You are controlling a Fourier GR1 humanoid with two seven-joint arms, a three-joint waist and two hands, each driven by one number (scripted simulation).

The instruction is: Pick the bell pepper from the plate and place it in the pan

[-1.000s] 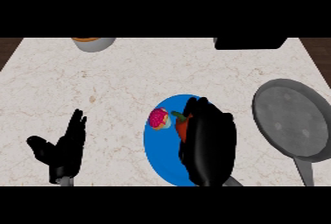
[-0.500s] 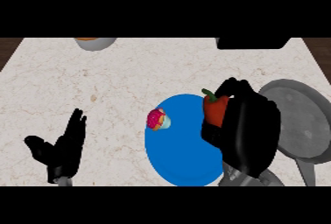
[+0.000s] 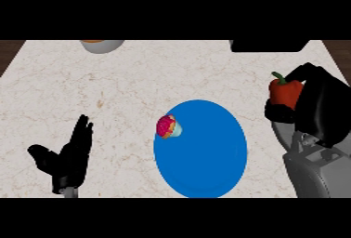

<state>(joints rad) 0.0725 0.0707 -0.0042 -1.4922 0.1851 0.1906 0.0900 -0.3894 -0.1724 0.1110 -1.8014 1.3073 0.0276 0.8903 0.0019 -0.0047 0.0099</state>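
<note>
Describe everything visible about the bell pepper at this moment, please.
The bell pepper is red and glossy with a short green stem pointing up and to the left. It stands roughly upright, lifted off the blue plate and held at the view's right side by the right hand, whose black fingers curl round its right and lower sides.

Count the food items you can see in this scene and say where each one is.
2. A red bell pepper is held in the right hand at the right side; a small pink cupcake sits on the blue plate, near its left edge. Others may be hidden.
</note>
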